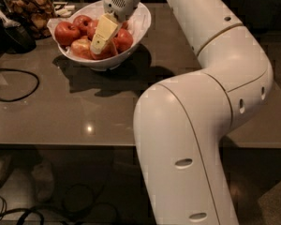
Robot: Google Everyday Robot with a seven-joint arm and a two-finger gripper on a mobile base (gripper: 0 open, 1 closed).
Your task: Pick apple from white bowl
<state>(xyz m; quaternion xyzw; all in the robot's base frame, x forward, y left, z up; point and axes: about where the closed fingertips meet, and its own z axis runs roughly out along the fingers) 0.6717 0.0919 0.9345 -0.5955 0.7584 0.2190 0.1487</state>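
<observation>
The white bowl (141, 26) stands at the table's far left and holds several red apples (65, 32) on a white paper lining. My gripper (101, 42), cream-coloured at the end of the white arm (210, 64), reaches down from above into the middle of the bowl. Its tip is among the apples, against a red-yellow apple (82, 48) and a red one (123, 39). The gripper hides part of the apples below it.
A clear jar of brown snacks (30, 8) stands behind the bowl at the far left, with a black object (11, 34) beside it. A black cable (18, 86) loops over the grey table (84, 111). My arm's large white body fills the right foreground.
</observation>
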